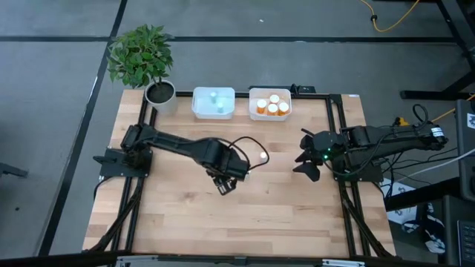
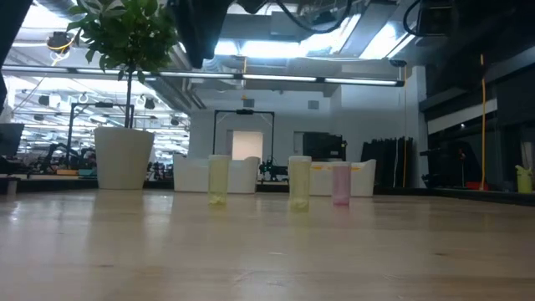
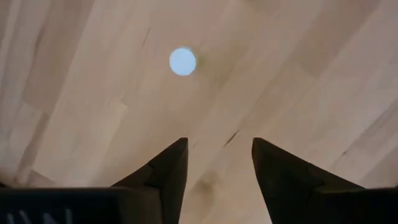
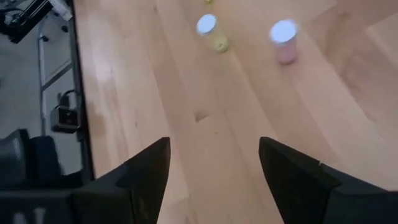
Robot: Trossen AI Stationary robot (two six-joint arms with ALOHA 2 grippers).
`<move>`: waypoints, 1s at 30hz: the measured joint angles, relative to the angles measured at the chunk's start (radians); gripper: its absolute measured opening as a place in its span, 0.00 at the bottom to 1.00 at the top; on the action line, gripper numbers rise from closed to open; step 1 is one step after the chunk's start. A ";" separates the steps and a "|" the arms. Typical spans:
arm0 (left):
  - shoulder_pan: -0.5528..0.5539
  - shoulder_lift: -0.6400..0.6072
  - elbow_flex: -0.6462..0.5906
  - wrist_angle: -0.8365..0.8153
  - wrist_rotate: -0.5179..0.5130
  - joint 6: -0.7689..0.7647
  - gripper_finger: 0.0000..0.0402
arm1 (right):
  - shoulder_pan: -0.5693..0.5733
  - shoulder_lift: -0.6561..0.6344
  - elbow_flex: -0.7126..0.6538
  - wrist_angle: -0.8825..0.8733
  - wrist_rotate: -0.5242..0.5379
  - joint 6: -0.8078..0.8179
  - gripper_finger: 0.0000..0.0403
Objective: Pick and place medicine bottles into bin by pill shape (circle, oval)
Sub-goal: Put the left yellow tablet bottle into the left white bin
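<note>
Three medicine bottles stand upright on the wooden table in the low view: two yellow-green ones (image 2: 219,180) (image 2: 299,182) and a pink one (image 2: 341,184). The right wrist view shows the pink bottle (image 4: 284,38) and a yellow-green one (image 4: 209,30) ahead of my right gripper (image 4: 214,140), which is open and holds nothing at the table's right side (image 1: 306,157). My left gripper (image 3: 217,142) points down over the table's middle (image 1: 225,185), open, with nothing between its fingers. A white bottle cap (image 3: 183,61) shows below and ahead of it.
Two white bins stand at the far edge: the left one (image 1: 214,102) holds pale bottles, the right one (image 1: 269,104) orange bottles. A potted plant (image 1: 159,93) stands left of them. A black frame (image 1: 338,148) borders the table.
</note>
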 joint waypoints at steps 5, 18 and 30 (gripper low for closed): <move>0.045 0.000 0.000 -0.001 0.010 -0.047 0.50 | 0.000 0.000 0.000 0.001 -0.024 -0.002 0.61; 0.153 0.008 -0.104 0.149 0.054 0.056 0.61 | 0.000 0.000 0.000 0.001 -0.024 -0.001 0.61; 0.153 0.009 -0.318 0.314 0.091 0.031 0.60 | 0.000 0.000 0.000 0.001 -0.024 -0.004 0.61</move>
